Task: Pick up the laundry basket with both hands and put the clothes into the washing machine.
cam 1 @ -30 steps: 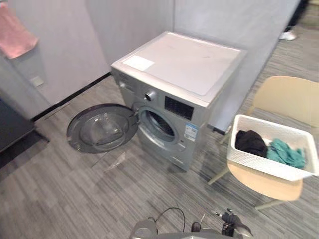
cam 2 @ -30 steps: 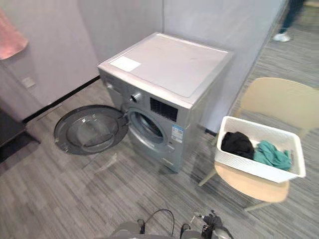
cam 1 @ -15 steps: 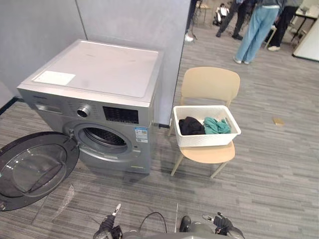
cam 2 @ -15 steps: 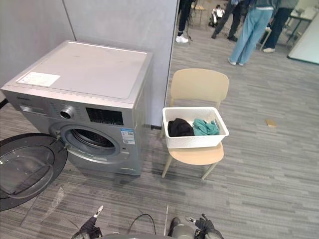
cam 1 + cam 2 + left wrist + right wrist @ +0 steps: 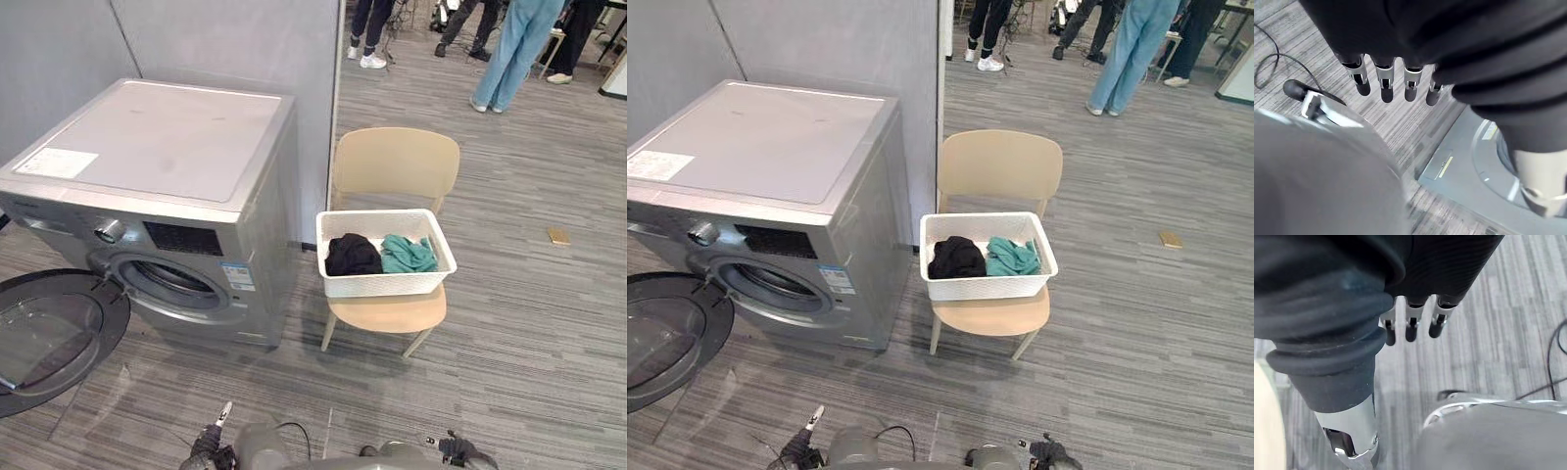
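floor: grey striped floor (image 5: 509, 323)
left robot hand (image 5: 1386, 78): low, fingers straight, pointing down, empty
right robot hand (image 5: 1411, 323): same pose, fingers loose, empty
laundry basket (image 5: 387, 284): white, on beige chair (image 5: 395, 162), well ahead of both hands; holds black garment (image 5: 351, 255), teal garment (image 5: 407, 255)
washing machine (image 5: 157, 147): just left of chair, door (image 5: 44, 338) open
far: people's legs (image 5: 509, 49)

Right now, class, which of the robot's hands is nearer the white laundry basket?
Right. The right hand hangs low, in front of the chair holding the basket; the left hand hangs farther off, in front of the washing machine.
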Motion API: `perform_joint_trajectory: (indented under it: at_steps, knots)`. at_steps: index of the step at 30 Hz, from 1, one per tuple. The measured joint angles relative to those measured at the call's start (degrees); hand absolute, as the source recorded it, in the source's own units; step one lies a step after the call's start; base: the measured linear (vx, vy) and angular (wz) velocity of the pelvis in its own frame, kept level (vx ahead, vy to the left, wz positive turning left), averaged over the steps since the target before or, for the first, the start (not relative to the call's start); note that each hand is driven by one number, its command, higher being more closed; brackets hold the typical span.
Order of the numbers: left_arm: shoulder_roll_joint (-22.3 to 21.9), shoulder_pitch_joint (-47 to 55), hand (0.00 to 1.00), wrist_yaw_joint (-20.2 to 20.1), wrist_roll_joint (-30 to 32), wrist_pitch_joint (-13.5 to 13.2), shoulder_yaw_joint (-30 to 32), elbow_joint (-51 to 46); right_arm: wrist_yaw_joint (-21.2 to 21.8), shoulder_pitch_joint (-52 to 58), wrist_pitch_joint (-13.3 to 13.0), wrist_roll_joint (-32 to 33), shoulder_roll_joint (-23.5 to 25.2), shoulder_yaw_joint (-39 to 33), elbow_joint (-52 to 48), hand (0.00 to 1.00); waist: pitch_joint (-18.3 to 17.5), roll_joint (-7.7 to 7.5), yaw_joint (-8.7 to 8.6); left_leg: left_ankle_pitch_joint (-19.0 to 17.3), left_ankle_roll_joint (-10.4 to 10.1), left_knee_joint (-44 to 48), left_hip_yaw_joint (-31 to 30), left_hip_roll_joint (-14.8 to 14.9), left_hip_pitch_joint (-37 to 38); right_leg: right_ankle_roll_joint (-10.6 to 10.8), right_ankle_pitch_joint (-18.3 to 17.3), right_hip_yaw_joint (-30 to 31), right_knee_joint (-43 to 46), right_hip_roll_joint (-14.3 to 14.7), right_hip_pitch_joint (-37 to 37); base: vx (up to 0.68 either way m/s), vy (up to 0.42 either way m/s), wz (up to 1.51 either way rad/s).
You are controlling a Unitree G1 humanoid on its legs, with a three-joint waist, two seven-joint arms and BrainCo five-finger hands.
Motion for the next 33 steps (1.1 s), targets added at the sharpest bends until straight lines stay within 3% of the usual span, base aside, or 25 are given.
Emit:
perform_joint_trajectory:
  at_steps: [3, 5, 6, 7, 8, 10, 12, 14, 18, 21, 22, 23, 25, 26, 27, 28, 29, 31, 33]
  knots:
    - [-0.3, 1.2, 0.00, 0.2, -1.0, 0.0, 0.0, 0.0, -0.2, -0.5, -0.1, 0.1, -0.9, -1.2, 0.0, 0.00, 0.3, -0.19, -0.04, -2.7, -1.7, -8.8, 3.8, -4.0, -2.0, 0.3, 1.0, 0.0, -4.6, -0.4, 3.3, 0.20, -0.015, -0.03]
    - [-0.5, 2.1, 0.00, 0.4, -0.9, 0.0, 0.0, 0.1, -0.4, -1.4, -0.1, 0.3, -0.9, -1.5, 0.0, 0.00, 0.4, -0.22, -0.04, -2.4, -1.9, -24.2, 5.5, -7.0, 0.3, 1.0, 1.5, 0.2, -6.6, -0.9, 4.1, 0.22, 0.095, -0.07]
    - [-1.1, 2.6, 0.00, 0.8, -0.9, 0.0, 0.0, 0.2, -0.6, -2.2, -0.2, 0.6, -1.3, -1.5, -0.2, 0.00, 0.4, 0.47, 0.02, -0.9, -2.4, -35.6, 5.2, -8.8, 3.4, 1.5, 1.7, 0.6, -7.4, -0.7, 4.3, 0.23, 0.167, -0.24]
    - [-0.9, 2.2, 0.00, 1.0, -0.7, 0.0, 0.7, 0.5, -1.1, -2.6, -0.4, 1.0, -0.5, -1.5, -0.4, 0.00, 0.7, -0.19, 0.33, 1.2, 1.1, -38.1, 5.8, -10.1, 5.0, 1.9, 2.0, 1.7, -7.9, -1.7, 4.2, 0.26, 0.206, -0.28]
    - [-0.6, 2.3, 0.00, 1.1, 0.1, 0.0, 1.3, 0.7, -1.1, -3.4, -0.7, 1.9, 0.9, -1.3, -1.2, 0.00, 0.7, -1.88, 0.13, 0.9, 1.7, -39.5, 6.6, -11.5, 5.6, 2.7, 2.5, 1.9, -9.3, -2.8, 4.3, 0.21, 0.170, -0.31]
    - [0.2, 2.2, 0.00, 1.1, 0.5, 0.1, 1.3, 1.6, -1.3, -4.0, -0.8, 2.7, 2.5, -1.1, -4.0, 0.00, 0.8, -3.12, 0.26, -1.2, 3.5, -37.0, 8.9, -12.4, 5.6, 3.6, 3.1, 3.5, -9.8, -4.4, 5.1, 0.27, 0.194, -0.37]
    - [0.3, 2.3, 0.00, 1.1, 1.7, 0.1, 1.0, 1.8, -1.4, -3.6, -1.2, 5.0, 3.3, -0.8, -7.2, 0.00, 0.8, -3.01, 0.16, -3.3, 4.7, -34.4, 10.8, -13.1, 6.9, 4.1, 3.4, 4.7, -9.0, -5.4, 5.6, 0.18, 0.169, -0.43]
    - [0.3, 1.4, 0.00, 1.1, 2.5, 0.0, -1.0, 1.7, -1.8, -2.4, -2.4, 7.7, 3.6, 1.3, -11.5, 0.00, -0.1, -1.41, -0.03, -5.4, 5.7, -33.3, 11.2, -13.4, 7.6, 4.2, 5.1, 4.8, -7.0, -5.9, 5.0, 0.12, 0.163, -0.34]
    - [1.3, -0.3, 0.00, 1.4, 3.0, -0.3, -3.4, 0.9, -2.5, -0.9, -2.4, 8.7, 4.5, 3.3, -18.5, 0.00, 0.3, -1.18, -0.11, -5.9, 6.5, -35.4, 12.3, -13.3, 10.1, 4.1, 6.3, 5.8, 10.2, -7.4, -3.5, 0.07, 0.126, -0.17]
    - [1.8, 0.0, 0.00, 2.3, 3.2, -0.1, -4.6, -0.1, -3.3, 1.3, -2.3, 8.7, 4.5, 4.8, -29.4, 0.00, 0.8, -1.11, -1.53, -6.6, 7.3, -34.6, 11.9, -12.8, 12.2, 4.4, 10.7, 6.3, 19.0, -7.8, -6.5, 0.05, 0.076, 0.05]
    - [2.0, -0.1, 0.00, 2.3, 4.0, -0.1, -4.7, -0.4, -3.9, 1.4, -2.5, 8.6, 4.5, 4.8, -32.8, 0.00, 1.2, -0.46, -1.65, -6.6, 7.3, -34.6, 11.9, -12.5, 12.3, 4.8, 10.9, 6.2, 19.7, -8.0, -6.9, 0.01, 0.020, -0.03]
    - [2.1, -0.4, 0.00, 2.5, 5.1, -0.1, -4.6, -0.9, -4.7, 1.1, -2.8, 8.3, 4.3, 4.6, -38.0, 0.00, 1.3, -1.15, -1.44, -6.6, 7.3, -35.0, 12.1, -12.1, 12.3, 4.0, 8.1, 4.9, 19.3, -8.7, -6.9, -0.01, -0.028, -0.07]
    - [2.8, -0.4, 0.00, 2.6, 5.8, -0.1, -4.4, -1.5, -6.0, 0.1, -3.1, 7.1, 4.0, 4.4, -43.6, 0.00, 1.6, -1.78, -1.23, -6.4, 7.1, -35.7, 12.1, -11.5, 12.1, 3.0, 3.9, 2.0, 14.5, -9.2, -6.6, -0.04, -0.108, -0.08]
    - [2.9, -0.3, 0.00, 2.6, 5.9, -0.1, -4.4, -1.5, -6.5, -0.3, -3.2, 6.1, 3.8, 4.4, -45.2, 0.00, 1.6, -1.80, -1.13, -6.3, 6.8, -35.6, 12.1, -11.1, 11.8, 3.2, 3.5, 1.0, 11.5, -9.2, -6.4, -0.05, -0.150, -0.06]
    - [3.2, 0.1, 0.00, 2.8, 6.4, -0.1, -4.4, -1.5, -6.8, -0.7, -3.7, 4.8, 3.5, 4.4, -47.9, 0.00, 1.3, -2.44, -1.08, -6.0, 5.6, -36.0, 12.1, -11.0, 11.3, 3.4, 5.4, 0.6, 4.6, -9.2, -5.2, -0.05, -0.142, 0.01]
    - [3.7, 0.3, 0.00, 3.1, 6.9, -0.1, -4.3, -1.6, -7.3, -0.8, -4.3, 3.8, 3.4, 4.4, -49.4, 0.00, 1.1, -4.05, -0.80, -6.0, 4.8, -36.9, 12.0, -11.9, 11.4, 4.5, 9.8, 1.0, 0.8, -9.8, -5.0, -0.04, -0.247, 0.11]
    - [4.2, 0.3, 0.00, 3.5, 7.1, -0.1, -3.5, -1.6, -7.8, -1.1, -4.9, 2.5, 2.7, 4.4, -49.7, 0.00, 0.8, -5.62, -0.08, -5.4, 3.1, -38.3, 11.2, -12.4, 11.6, 6.4, 7.5, 1.1, -2.2, -9.7, -3.9, -0.02, -0.307, 0.08]
    - [3.0, 0.2, 0.00, 3.5, 7.8, -0.1, -2.6, -1.5, -7.7, -1.8, -4.9, 0.9, 0.4, 5.8, -50.8, 0.00, 0.7, -5.56, 1.05, -3.7, 1.1, -40.6, 10.0, -11.3, 10.9, 5.8, 5.8, -0.3, -7.2, -8.1, -2.7, 0.00, -0.291, 0.03]
    - [2.3, 0.5, 0.00, 3.4, 8.1, -0.2, -1.3, -1.3, -7.2, -2.8, -5.1, -0.6, -3.0, 9.8, -52.1, 0.00, 1.4, -4.26, 1.66, -1.9, 0.0, -42.8, 7.6, -10.1, 10.8, 4.9, 6.2, -1.1, -8.6, -5.5, -2.8, 0.01, -0.230, 0.05]
